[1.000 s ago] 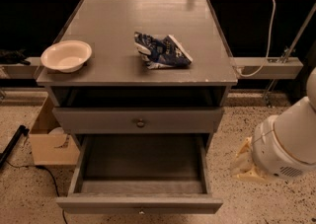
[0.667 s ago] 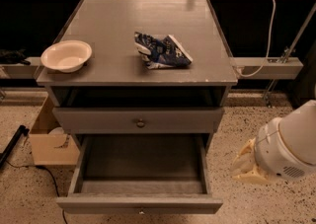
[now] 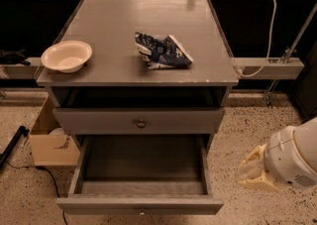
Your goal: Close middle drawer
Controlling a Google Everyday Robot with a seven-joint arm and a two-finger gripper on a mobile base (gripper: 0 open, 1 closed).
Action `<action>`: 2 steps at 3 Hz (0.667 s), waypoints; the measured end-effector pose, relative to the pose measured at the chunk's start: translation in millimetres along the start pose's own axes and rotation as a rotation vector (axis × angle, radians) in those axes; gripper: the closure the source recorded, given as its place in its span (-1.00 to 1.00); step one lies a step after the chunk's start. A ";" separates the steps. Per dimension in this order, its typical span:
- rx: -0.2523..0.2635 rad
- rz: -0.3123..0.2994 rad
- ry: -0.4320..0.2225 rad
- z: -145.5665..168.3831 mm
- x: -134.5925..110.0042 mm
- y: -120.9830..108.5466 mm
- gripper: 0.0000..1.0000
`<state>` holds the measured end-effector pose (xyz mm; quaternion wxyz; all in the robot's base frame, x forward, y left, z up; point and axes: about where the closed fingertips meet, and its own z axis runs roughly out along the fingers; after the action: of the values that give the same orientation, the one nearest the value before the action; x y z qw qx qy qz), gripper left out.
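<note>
The middle drawer (image 3: 143, 167) is pulled far out of the grey cabinet; it is empty, and its flat front (image 3: 99, 204) sits at the bottom of the camera view with the small knob (image 3: 142, 212) at the frame edge. The same-looking grey front above it (image 3: 141, 120) is pushed in. The lowest front is hidden under the open drawer. My gripper (image 3: 251, 172), cream-coloured on a white arm (image 3: 294, 162), hangs to the right of the open drawer near its front right corner, apart from it and holding nothing.
On the cabinet top (image 3: 124, 16) lie a white bowl (image 3: 66, 56) at the left and a crumpled blue bag (image 3: 161, 50) in the middle. A cardboard box (image 3: 47, 142) stands on the floor at the left. A white rail with a cable (image 3: 267, 65) runs at the right.
The white arm has sunk slightly lower and to the right in view. The drawer has not moved.
</note>
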<state>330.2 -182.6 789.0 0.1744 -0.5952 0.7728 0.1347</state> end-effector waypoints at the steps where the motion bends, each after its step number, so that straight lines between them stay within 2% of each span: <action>1: 0.005 -0.002 -0.022 -2.3 -1.5 1.7 1.00; 2: -0.028 0.033 -0.046 25.6 13.8 15.6 1.00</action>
<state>314.8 -180.0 760.0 0.1815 -0.5816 0.7762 0.1621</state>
